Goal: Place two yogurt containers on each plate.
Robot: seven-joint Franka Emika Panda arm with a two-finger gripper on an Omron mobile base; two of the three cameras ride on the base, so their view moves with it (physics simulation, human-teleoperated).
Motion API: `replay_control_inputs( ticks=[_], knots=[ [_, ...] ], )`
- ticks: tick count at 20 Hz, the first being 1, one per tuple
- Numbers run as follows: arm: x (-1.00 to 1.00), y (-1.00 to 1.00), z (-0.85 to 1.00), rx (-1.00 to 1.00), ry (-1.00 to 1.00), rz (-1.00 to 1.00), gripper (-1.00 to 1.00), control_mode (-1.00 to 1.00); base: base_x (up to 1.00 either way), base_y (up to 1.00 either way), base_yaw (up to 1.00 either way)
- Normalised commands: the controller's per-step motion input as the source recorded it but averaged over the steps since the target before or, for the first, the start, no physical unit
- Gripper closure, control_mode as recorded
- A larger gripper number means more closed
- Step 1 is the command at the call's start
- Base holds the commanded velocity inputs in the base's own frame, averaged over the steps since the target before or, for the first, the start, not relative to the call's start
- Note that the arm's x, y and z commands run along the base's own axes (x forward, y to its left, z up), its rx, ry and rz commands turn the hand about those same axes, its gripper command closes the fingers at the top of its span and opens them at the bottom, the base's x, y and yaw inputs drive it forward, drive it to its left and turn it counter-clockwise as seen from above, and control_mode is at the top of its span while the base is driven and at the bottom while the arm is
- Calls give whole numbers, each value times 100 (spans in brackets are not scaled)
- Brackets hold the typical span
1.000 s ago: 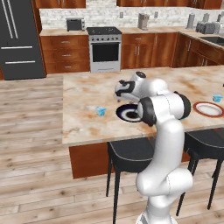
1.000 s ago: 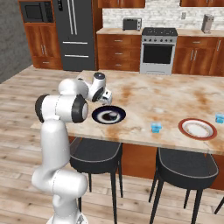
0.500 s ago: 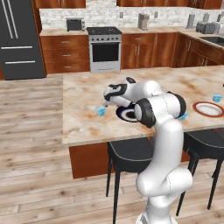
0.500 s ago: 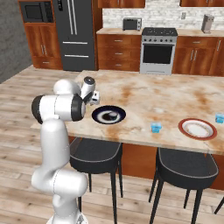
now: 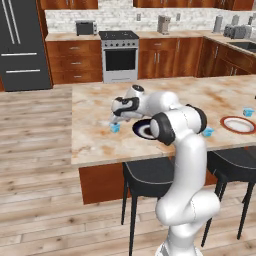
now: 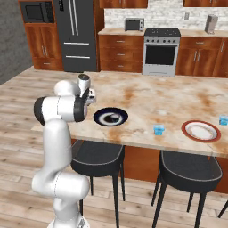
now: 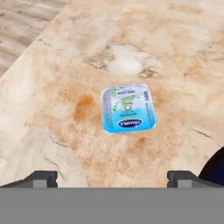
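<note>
On the marble island counter (image 5: 95, 140), just left of the black-rimmed plate (image 5: 144, 130), a light blue yogurt container (image 5: 115, 128) sits alone, and the gripper (image 5: 116, 119) hangs close above it. In the hand view the container (image 7: 127, 108) lies ahead of and between the two dark fingertips (image 7: 41, 178), which stand wide apart with nothing held.

The step in hand looks to be the pick of this cup. To do it well, the hand should come straight down with the cup kept centred between the fingers, closing across its narrower sides and low enough to catch the body and not only the lid rim. The dark edge of the plate (image 7: 215, 168) shows at the lower right of the hand view, so the right finger should land on bare counter, clear of that rim. Once it is gripped, a short lift and a small carry to the right would bring it over the plate.

The cup is squat and roughly square with rounded corners, translucent blue, with a pale printed foil lid; the lettering is too small to read, probably a brand label. Another blue cup (image 6: 158, 129) stands near the counter's front edge, between the black-rimmed plate (image 6: 110, 117) and the red-rimmed plate (image 6: 201, 131), and a third (image 6: 223, 120) stands beyond the red one. Both plates appear bare
</note>
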Motion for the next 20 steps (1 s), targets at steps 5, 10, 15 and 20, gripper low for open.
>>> replay_control_inputs(
  ticks=[5,10,15,20],
  knots=[
    [2,26,-1,-12,0,2,-100,-100,0,0,0],
    [17,0,-3,-5,1,0,-100,-100,0,0,0],
    [27,0,-13,-2,1,0,-100,-100,0,0,0],
    [27,0,-20,0,1,0,-100,-100,0,0,0]
  ],
)
